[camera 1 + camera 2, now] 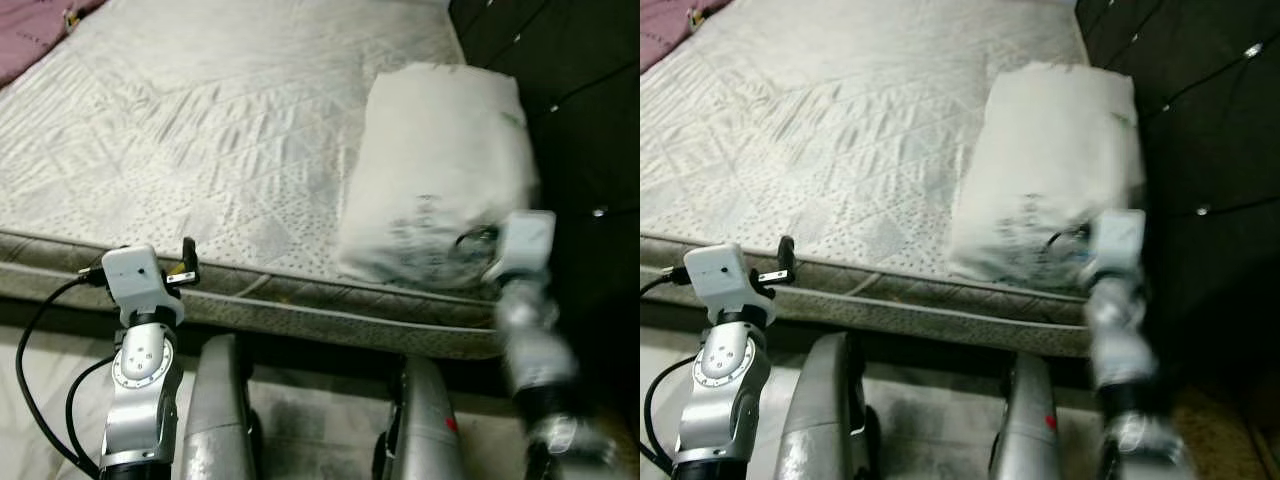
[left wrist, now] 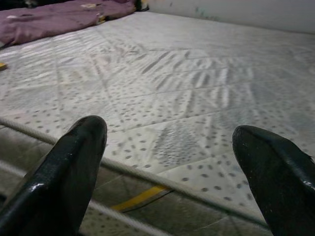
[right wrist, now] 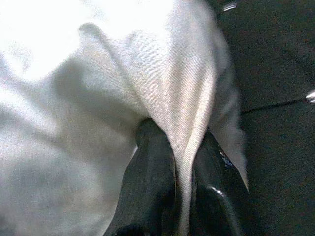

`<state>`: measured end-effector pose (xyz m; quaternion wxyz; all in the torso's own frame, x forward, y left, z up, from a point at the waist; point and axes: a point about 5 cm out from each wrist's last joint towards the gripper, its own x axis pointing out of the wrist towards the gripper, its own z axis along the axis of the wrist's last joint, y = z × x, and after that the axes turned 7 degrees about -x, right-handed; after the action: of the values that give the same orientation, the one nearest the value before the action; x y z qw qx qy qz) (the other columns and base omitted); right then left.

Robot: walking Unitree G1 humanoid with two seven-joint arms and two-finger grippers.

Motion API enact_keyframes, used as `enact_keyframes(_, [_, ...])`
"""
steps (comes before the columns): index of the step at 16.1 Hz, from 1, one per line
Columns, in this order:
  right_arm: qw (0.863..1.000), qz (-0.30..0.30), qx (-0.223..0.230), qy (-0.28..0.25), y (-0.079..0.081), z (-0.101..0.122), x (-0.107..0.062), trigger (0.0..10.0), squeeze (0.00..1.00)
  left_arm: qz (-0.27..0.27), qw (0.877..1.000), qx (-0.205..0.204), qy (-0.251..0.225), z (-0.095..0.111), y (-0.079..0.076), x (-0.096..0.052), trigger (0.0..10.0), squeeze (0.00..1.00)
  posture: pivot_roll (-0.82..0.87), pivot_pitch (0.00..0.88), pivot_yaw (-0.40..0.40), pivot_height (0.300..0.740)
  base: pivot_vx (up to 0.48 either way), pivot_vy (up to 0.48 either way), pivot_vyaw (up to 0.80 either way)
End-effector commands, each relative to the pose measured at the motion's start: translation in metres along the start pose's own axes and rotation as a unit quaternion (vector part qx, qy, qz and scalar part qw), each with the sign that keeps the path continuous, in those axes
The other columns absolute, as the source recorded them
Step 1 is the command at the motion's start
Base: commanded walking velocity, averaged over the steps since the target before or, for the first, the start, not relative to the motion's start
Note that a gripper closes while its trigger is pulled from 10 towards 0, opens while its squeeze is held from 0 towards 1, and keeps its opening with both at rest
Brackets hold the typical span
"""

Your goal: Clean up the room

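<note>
A white pillow (image 1: 440, 170) lies on the right side of the bare quilted mattress (image 1: 200, 130), next to the dark tufted headboard (image 1: 580, 100). My right gripper (image 3: 184, 182) is shut on a fold of the pillow's fabric at its near corner; its arm (image 1: 525, 320) looks blurred. My left gripper (image 2: 167, 162) is open and hovers just above the mattress's near edge (image 1: 150, 262), with nothing between its fingers (image 2: 74, 167).
A purple blanket (image 2: 54, 19) lies bunched at the mattress's far left corner. A black cable (image 1: 30, 370) loops beside my left arm. My two grey legs (image 1: 225, 420) stand on a pale floor against the bed's side.
</note>
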<state>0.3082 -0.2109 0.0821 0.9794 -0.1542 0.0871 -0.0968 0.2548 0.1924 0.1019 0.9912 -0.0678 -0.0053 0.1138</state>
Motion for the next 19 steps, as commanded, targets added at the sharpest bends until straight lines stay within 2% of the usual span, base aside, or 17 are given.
enact_keyframes(1, [0.998, 0.061, 0.000, -0.013, 0.027, 0.006, -0.006, 0.0, 0.00, -0.002, 1.000, 0.007, 0.004, -0.002, -0.001, -0.001, 10.0, 0.00, 0.04, 0.027, -0.034, 0.546, 0.000, 0.000, 0.00])
enact_keyframes(2, [0.997, 0.073, 0.003, -0.015, 0.034, 0.007, -0.007, 0.0, 0.00, -0.002, 1.000, 0.007, 0.004, -0.001, -0.001, 0.000, 10.0, 0.00, 0.04, 0.026, -0.031, 0.546, 0.000, 0.000, 0.00])
enact_keyframes(4, [0.996, 0.090, 0.018, -0.011, 0.043, 0.016, 0.003, 0.0, 0.00, -0.003, 1.000, 0.008, 0.004, -0.001, -0.001, 0.001, 10.0, 0.00, 0.04, 0.024, -0.029, 0.546, 0.000, 0.000, 0.00])
enact_keyframes(5, [0.994, 0.109, 0.013, -0.022, 0.044, 0.037, 0.027, 0.0, 0.00, -0.003, 1.000, 0.008, 0.004, -0.001, -0.002, 0.001, 10.0, 0.00, 0.04, 0.022, -0.031, 0.546, 0.000, 0.000, 0.00])
enact_keyframes(6, [0.992, 0.120, 0.009, -0.024, 0.044, 0.047, 0.034, 0.0, 0.00, -0.003, 1.000, 0.007, 0.004, -0.001, -0.002, 0.002, 10.0, 0.00, 0.04, 0.021, -0.032, 0.546, 0.000, 0.000, 0.00])
enact_keyframes(8, [0.993, 0.115, 0.010, -0.033, 0.032, 0.072, 0.052, 0.0, 0.00, -0.001, 1.000, 0.007, 0.002, 0.000, -0.002, 0.003, 10.0, 0.00, 0.05, 0.018, -0.039, 0.546, 0.000, 0.000, 0.00])
enact_keyframes(10, [0.996, 0.066, 0.030, -0.046, 0.002, 0.105, 0.070, 0.0, 0.00, 0.004, 1.000, 0.008, -0.002, 0.001, -0.001, 0.003, 10.0, 0.00, 0.05, 0.015, -0.044, 0.546, 0.000, 0.000, 0.00])
enact_keyframes(12, [0.997, 0.006, 0.056, -0.061, -0.029, 0.128, 0.078, 0.0, 0.00, 0.011, 1.000, 0.009, -0.003, 0.001, 0.002, 0.002, 10.0, 0.00, 0.06, 0.009, -0.055, 0.546, 0.000, 0.000, 0.00])
enact_keyframes(13, [0.994, -0.038, 0.076, -0.067, -0.056, 0.140, 0.081, 0.0, 0.00, 0.015, 1.000, 0.009, -0.005, 0.001, 0.003, 0.002, 10.0, 0.00, 0.07, 0.006, -0.058, 0.546, 0.000, 0.000, 0.00])
enact_keyframes(15, [0.991, -0.072, 0.091, -0.063, -0.087, 0.148, 0.083, 0.0, 0.00, 0.018, 1.000, 0.009, -0.006, 0.001, 0.003, 0.003, 10.0, 0.00, 0.06, 0.003, -0.060, 0.546, 0.000, 0.000, 0.00])
enact_keyframes(16, [0.991, -0.081, 0.091, -0.060, -0.096, 0.149, 0.082, 0.0, 0.00, 0.019, 1.000, 0.009, -0.006, 0.001, 0.003, 0.003, 10.0, 0.00, 0.06, 0.003, -0.060, 0.546, 0.000, 0.000, 0.00])
enact_keyframes(19, [0.990, -0.124, 0.057, -0.046, -0.130, 0.145, 0.078, 0.0, 0.00, 0.023, 1.000, 0.011, -0.008, 0.001, 0.003, 0.005, 10.0, 0.00, 0.05, 0.005, -0.059, 0.546, 0.000, 0.000, 0.00])
